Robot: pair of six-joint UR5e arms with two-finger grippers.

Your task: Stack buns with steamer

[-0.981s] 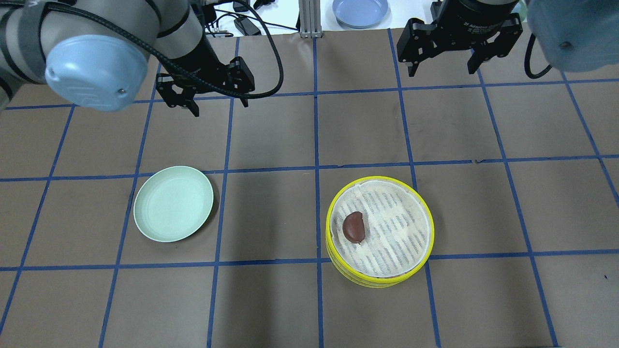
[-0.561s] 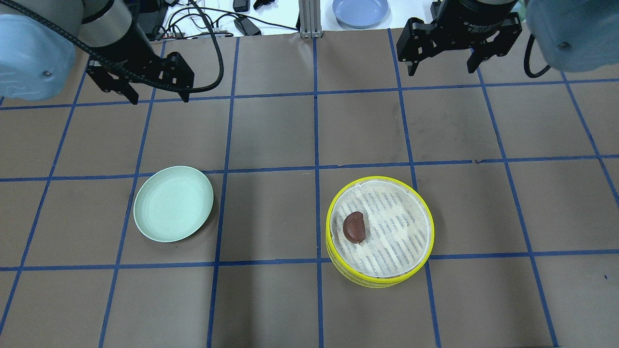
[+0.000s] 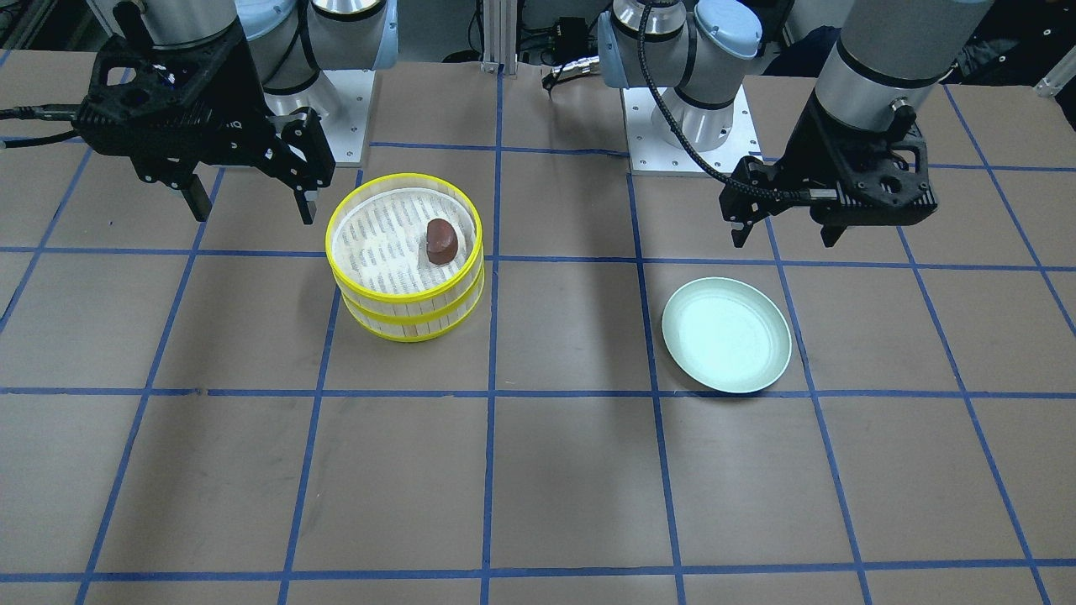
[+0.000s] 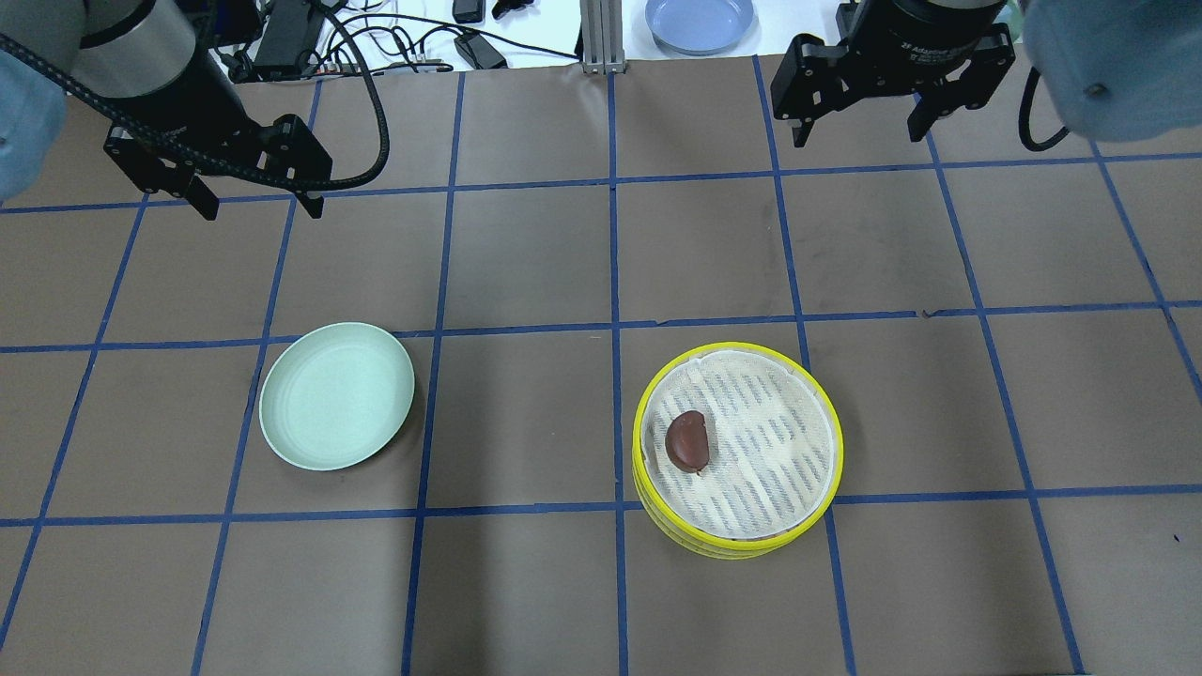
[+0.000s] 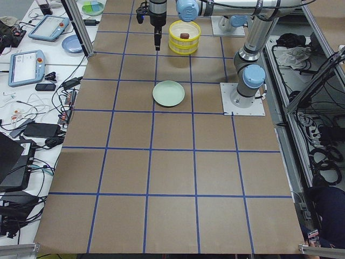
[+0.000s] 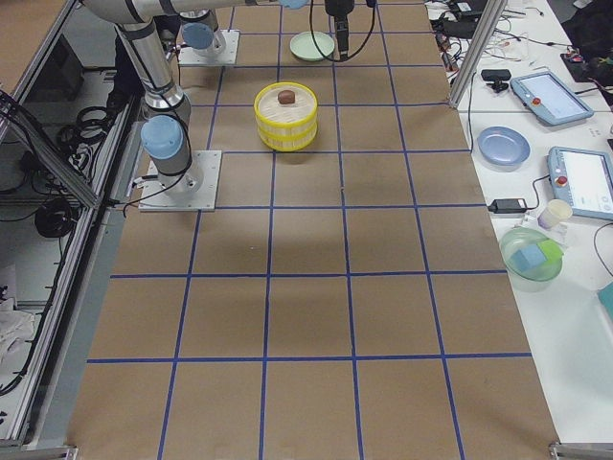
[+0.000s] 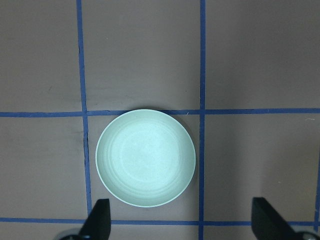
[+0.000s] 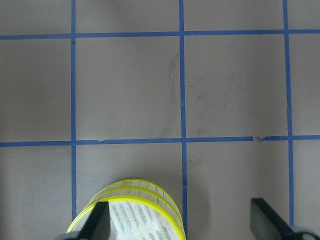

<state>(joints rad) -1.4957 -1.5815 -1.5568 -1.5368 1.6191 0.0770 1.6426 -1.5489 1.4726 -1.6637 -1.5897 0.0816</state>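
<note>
The steamer (image 4: 733, 547) is two yellow-rimmed tiers stacked on the right of the table, also in the front view (image 3: 403, 323) and at the bottom of the right wrist view (image 8: 135, 192). The dark reddish-brown bun (image 4: 688, 440) lies on the top tier's floor, left of centre (image 3: 440, 239). The cream-white bun is hidden. My left gripper (image 4: 255, 208) is open and empty, high above the table beyond the mint-green plate (image 4: 336, 394); its fingers (image 7: 97, 222) frame the plate (image 7: 145, 157). My right gripper (image 4: 856, 139) is open and empty, beyond the steamer.
The mint-green plate (image 3: 726, 336) holds nothing. A blue plate (image 4: 700, 21), cables and devices lie on the white bench past the table's far edge. Brown table with blue tape grid.
My left arm has swung to the left in the overhead view, from beyond the plate's right side to beyond its left. The right arm, steamer, bun and plate have not moved.
</note>
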